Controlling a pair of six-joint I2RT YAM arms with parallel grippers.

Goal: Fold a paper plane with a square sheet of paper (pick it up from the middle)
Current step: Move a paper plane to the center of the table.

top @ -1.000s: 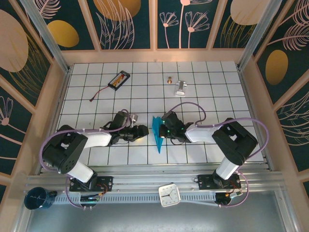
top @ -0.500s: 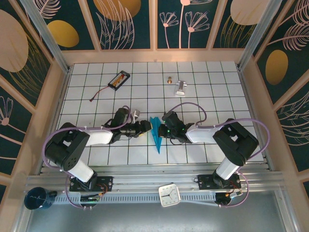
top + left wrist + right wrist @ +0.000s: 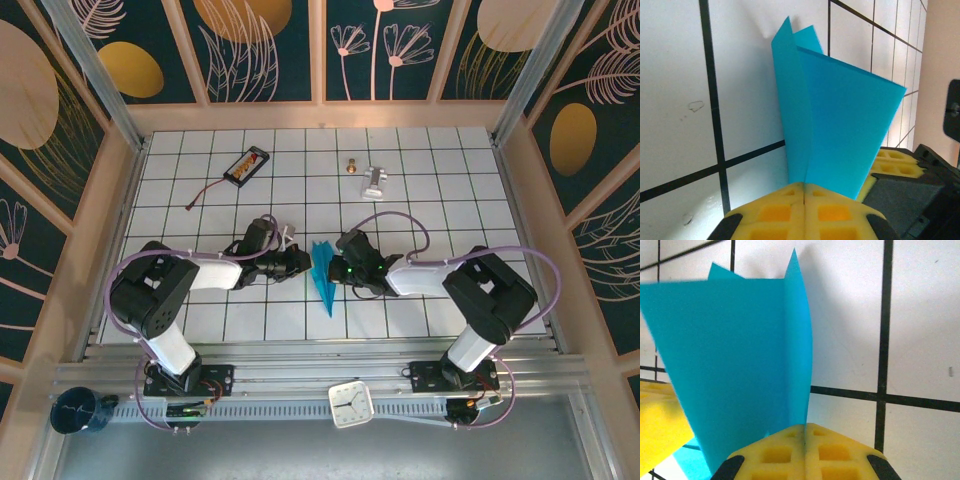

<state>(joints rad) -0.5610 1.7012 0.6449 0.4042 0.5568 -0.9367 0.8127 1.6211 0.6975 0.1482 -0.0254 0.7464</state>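
Plane pinched from both sides.
Left gripper and right gripper each have jaws closed on its upright folds.

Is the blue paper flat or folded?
Folded: the paper plane is a narrow pointed dart, with layered flaps meeting at a crease.

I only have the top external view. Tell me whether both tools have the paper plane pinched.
Observer: Left wrist camera: the left tool is clamped shut on the bottom fold of the paper plane.
Operator: Report the right one.
Observer: Right wrist camera: the right tool is shut too, with the paper's edge caught in its seam.
Operator: Describe the paper's shape.
Observer: Its layers fan apart beyond the tools.
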